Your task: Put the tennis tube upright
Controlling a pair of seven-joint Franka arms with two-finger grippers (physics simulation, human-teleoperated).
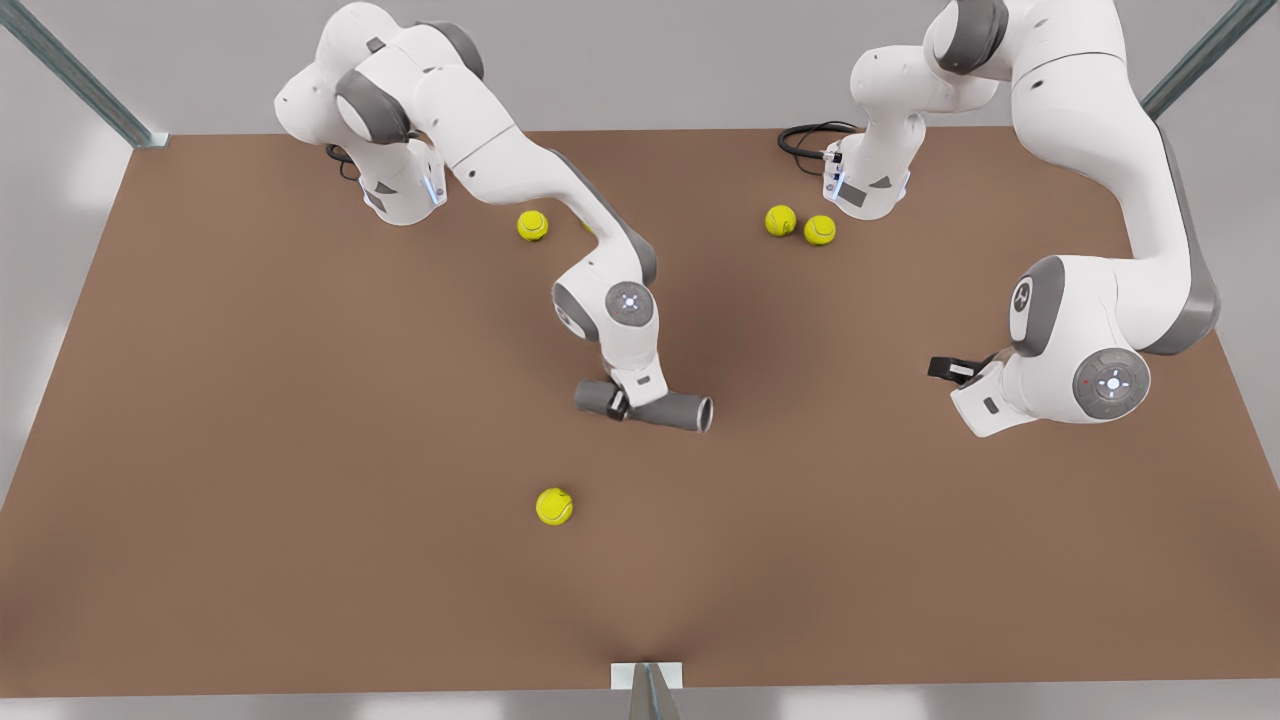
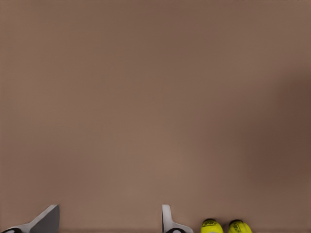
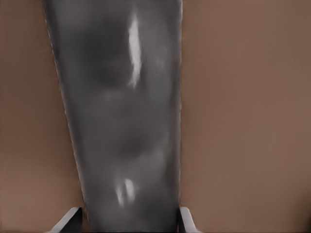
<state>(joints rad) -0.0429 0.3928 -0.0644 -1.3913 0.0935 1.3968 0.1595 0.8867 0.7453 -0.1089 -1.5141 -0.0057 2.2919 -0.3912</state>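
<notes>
**Not yet gripping: right tool open around the lying tennis tube at mid-length**

Seen from the front view, the right tool (image 1: pixel 622 401) is reaching down onto the tennis tube (image 1: pixel 665 410), which is lying flat near the middle of the worktop (image 1: pixel 250 450) with its lighter rim pointing toward the front view's right. Taking it across the body will probably give the arm a hold it can swing into a vertical pose. The left tool (image 1: pixel 945 369) is waiting well apart, at the front view's right. One tennis ball (image 1: pixel 554 506) is lying near the tube on the camera side, apart from it; another ball (image 1: pixel 532 225) and a pair of balls (image 1: pixel 799 226) are sitting far back by the arm bases, so nothing is crowding the tipping space.

From the left wrist view, the left tool (image 2: pixel 111 219) is hanging open over bare worktop, its fingers (image 2: pixel 168 218) gripping nothing, the pair of balls (image 2: pixel 226 227) beside them.

From the right wrist view, the fingertips (image 3: pixel 187 219) are on both sides of the tennis tube (image 3: pixel 121 121), not closed on it.
</notes>
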